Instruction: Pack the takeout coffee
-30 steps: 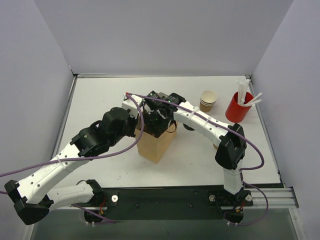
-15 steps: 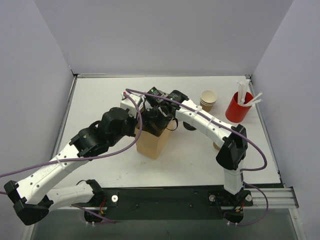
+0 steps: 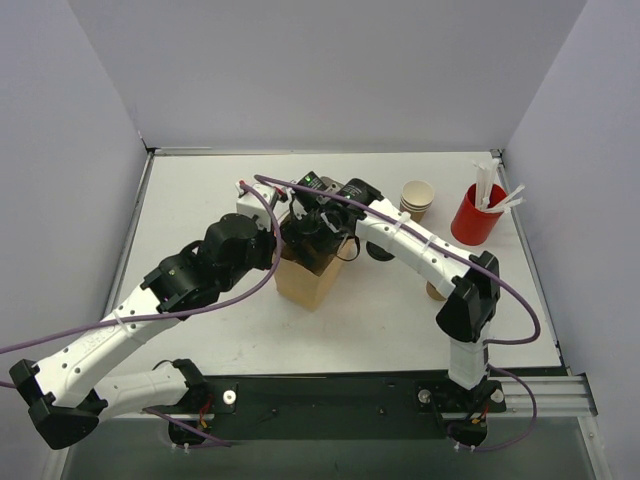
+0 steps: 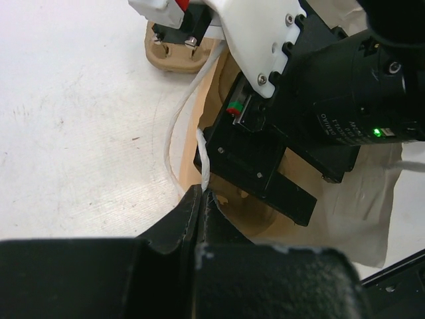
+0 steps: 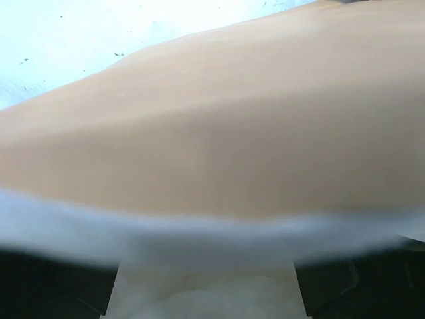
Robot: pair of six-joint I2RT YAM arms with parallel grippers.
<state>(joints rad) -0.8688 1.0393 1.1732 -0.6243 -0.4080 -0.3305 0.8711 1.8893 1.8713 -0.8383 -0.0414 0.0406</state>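
Observation:
The brown paper bag (image 3: 305, 288) stands open at the table's middle. My left gripper (image 3: 278, 238) is shut on the bag's near rim by its white cord handle, as the left wrist view (image 4: 201, 196) shows. My right gripper (image 3: 315, 240) reaches down into the bag's mouth. In the right wrist view its fingers stand apart around a pale, blurred cup shape, the takeout coffee (image 5: 206, 286), with the bag's tan wall (image 5: 219, 119) filling the rest. The left wrist view shows the bag's inside (image 4: 219, 80) around the right gripper's black fingers (image 4: 265, 179).
A stack of tan cups (image 3: 417, 200) and a red cup of white sticks (image 3: 478, 215) stand at the back right. A black lid (image 3: 378, 252) and a tan object (image 3: 435, 291) lie partly hidden behind the right arm. Grey walls enclose the table.
The left gripper has shifted a little to the left, and the right gripper and the top of the bag a little toward the back right. The right gripper stays inside the bag, and the left gripper keeps its hold on the rim.

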